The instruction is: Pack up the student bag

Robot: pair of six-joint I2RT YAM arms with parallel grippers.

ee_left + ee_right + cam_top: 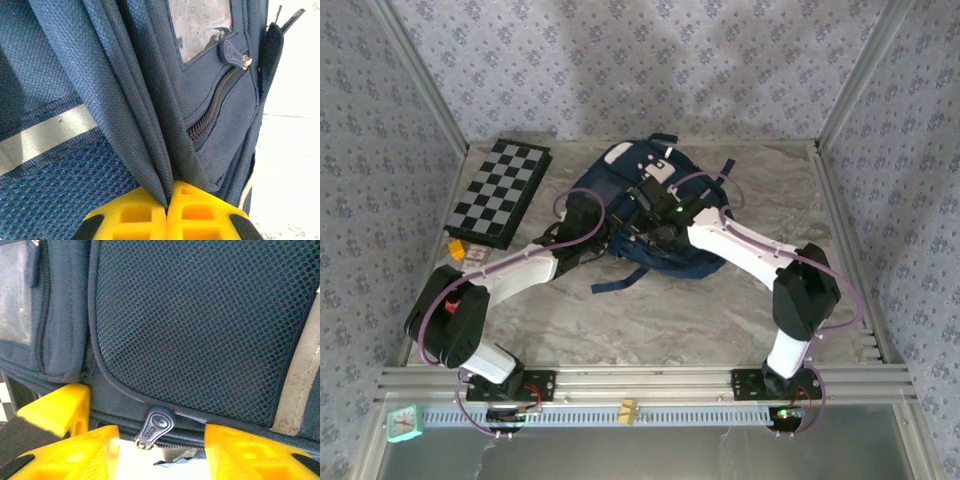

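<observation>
**Handling the student bag: soft fabric, grip at seams and zip hardware**

The student bag lies on the table, toward the back centre, with the chessboard just beside it on your left. Both arms reach in over it.

Treat the bag as a soft, limp load. The woven navy cloth folds and bunches under a pinch, so lifting one fold probably raises that layer alone, not the whole bag. It is bulky and likely to sag and drag. Take hold at reinforced points: seams, straps, or the zipper pull.

Tool state:
- The left gripper has its yellow fingers pressed together, clamped on a gathered fold of the bag's fabric.
- The right gripper has its fingers apart, and the zipper pull sits in the gap between them, not pinched.

Appearance: navy blue textured cloth, a pale horizontal stripe, a dark mesh panel, a front pocket zip and a whitish patch above it.
</observation>
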